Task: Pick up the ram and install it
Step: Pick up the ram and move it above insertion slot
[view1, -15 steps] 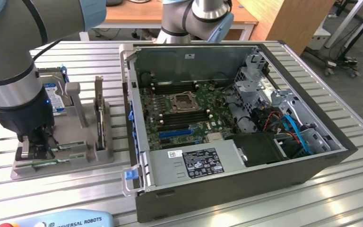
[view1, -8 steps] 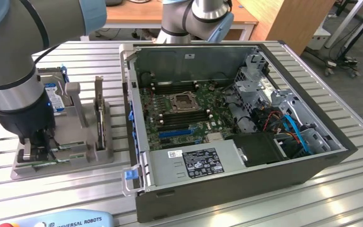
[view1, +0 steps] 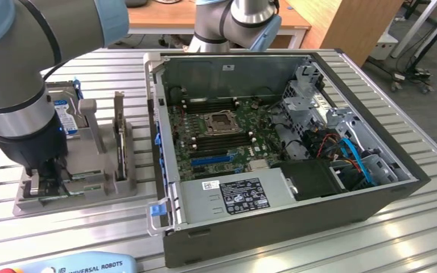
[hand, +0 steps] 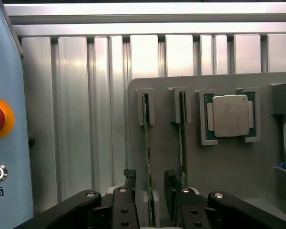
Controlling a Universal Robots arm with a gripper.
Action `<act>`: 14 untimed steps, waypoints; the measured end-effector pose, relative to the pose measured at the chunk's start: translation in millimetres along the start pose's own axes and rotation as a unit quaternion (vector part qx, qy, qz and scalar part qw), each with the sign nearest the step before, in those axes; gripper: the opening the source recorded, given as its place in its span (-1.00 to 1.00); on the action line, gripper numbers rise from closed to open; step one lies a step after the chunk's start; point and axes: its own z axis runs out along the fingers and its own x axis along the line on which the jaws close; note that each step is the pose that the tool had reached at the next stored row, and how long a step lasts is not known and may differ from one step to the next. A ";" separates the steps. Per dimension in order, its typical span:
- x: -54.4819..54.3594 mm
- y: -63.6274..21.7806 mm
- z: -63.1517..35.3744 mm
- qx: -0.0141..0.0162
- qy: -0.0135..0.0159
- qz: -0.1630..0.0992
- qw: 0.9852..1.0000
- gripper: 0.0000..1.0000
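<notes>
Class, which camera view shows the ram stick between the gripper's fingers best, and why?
The wrist view: the ram stands edge-on in the grey holder, between the open gripper's fingers. In the exterior view, the arm's lower end covers most of it.

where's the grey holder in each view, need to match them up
Exterior view: the holder sits on the table at the exterior view's left of the case, under the arm.
Wrist view: the holder is the grey plate carrying two ram sticks on edge and a chip.
Shared landmark: the pale blue pendant, lying near the holder.
</notes>
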 end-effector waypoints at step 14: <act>0.4 -0.5 13.0 0.000 0.000 0.000 1.000 -0.25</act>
